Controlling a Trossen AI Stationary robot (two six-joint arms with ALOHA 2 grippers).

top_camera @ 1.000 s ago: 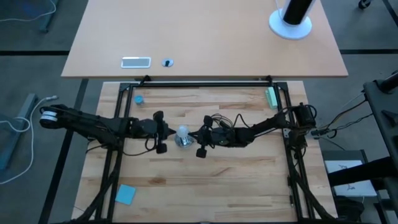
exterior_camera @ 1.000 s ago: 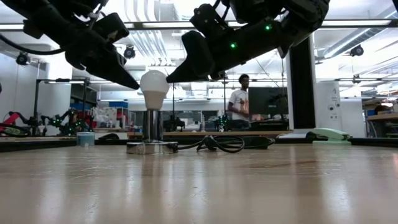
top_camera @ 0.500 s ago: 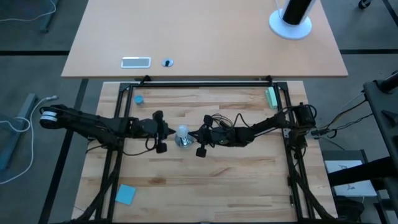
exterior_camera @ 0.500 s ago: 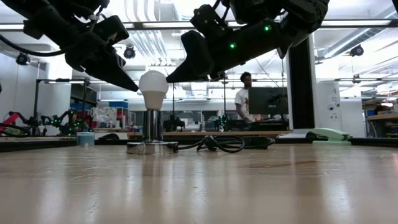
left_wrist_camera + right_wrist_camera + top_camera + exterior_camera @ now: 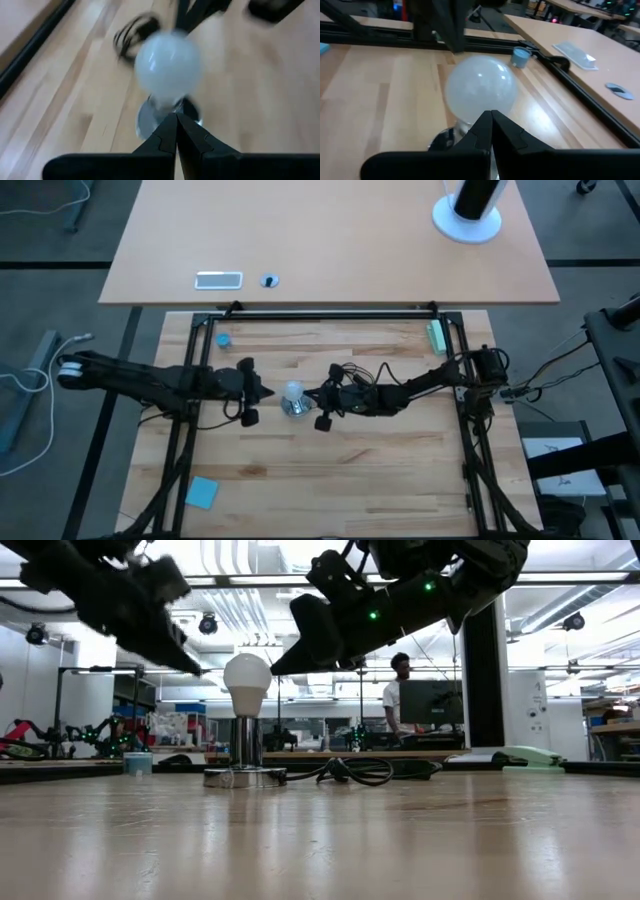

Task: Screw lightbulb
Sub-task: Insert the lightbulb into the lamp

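The white frosted lightbulb [image 5: 247, 678] stands upright, its base set in a silver socket [image 5: 244, 777] at the table's middle [image 5: 293, 391]. My left gripper [image 5: 198, 668] is shut and hangs a short way to the bulb's left, clear of it; its wrist view shows the bulb [image 5: 167, 62] beyond the shut tips [image 5: 176, 117]. My right gripper [image 5: 274, 668] is shut, its tips right at the upper right side of the bulb [image 5: 480, 90]. My right gripper comes slanting down from the table's right, its shut fingertips [image 5: 280, 664] at the upper right side of the bulb's globe [image 5: 266, 674]. Whether they touch the glass, I cannot tell. The bulb stays upright in its socket.
The socket's black cord [image 5: 345, 372] lies coiled to the right of the bulb. A small blue cap [image 5: 223, 339] sits far left, a blue square [image 5: 201, 492] near left, a green item [image 5: 436, 336] far right. A person [image 5: 400, 700] stands in the room beyond.
My left gripper has drawn back from the bulb toward the table's left edge and risen a little, staying shut. The bulb and my right gripper have kept their places.
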